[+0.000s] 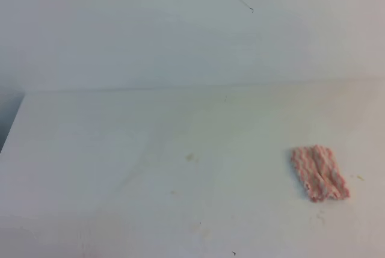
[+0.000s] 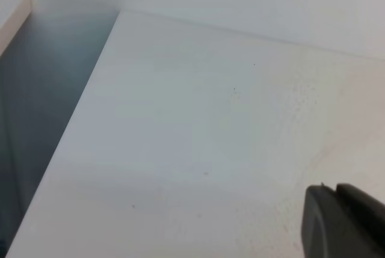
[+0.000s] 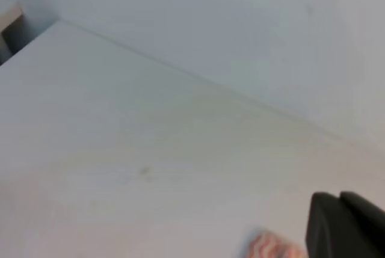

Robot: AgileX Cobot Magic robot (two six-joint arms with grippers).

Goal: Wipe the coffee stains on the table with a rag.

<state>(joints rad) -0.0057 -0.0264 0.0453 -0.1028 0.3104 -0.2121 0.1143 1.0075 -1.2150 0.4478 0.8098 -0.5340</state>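
A small pink-and-white zigzag-striped cloth rag (image 1: 319, 172) is lying flat on the plain white matte table (image 1: 120, 150), right of a faint tan speck (image 1: 190, 157); the right gripper's (image 3: 346, 225) jaws are sitting together, the left gripper's (image 2: 343, 222) state unclear.

Neither arm shows in the high view; each wrist view shows only a dark part of its own gripper in the lower right corner, the left gripper (image 2: 343, 222) and the right gripper (image 3: 346, 225), the right one closed.

place: bare test bench | cue: white table (image 1: 120, 150), blank wall (image 1: 150, 23)
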